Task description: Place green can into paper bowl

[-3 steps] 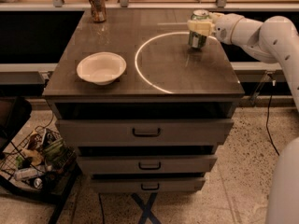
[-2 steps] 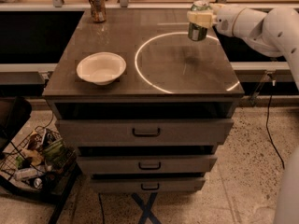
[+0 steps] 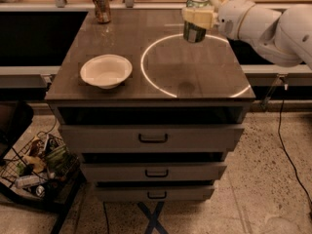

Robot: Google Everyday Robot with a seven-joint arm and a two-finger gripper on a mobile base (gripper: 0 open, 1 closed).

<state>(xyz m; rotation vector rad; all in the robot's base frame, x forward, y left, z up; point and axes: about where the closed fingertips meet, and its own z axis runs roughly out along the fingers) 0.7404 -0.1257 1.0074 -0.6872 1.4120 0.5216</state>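
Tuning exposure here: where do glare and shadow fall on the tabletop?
Camera view: a bright ring-shaped reflection curves across the right half of the dark tabletop; a faint round shadow lies inside it near the front; the claw, raised at the back right, grips the green can; the paper bowl at left looks evenly lit.
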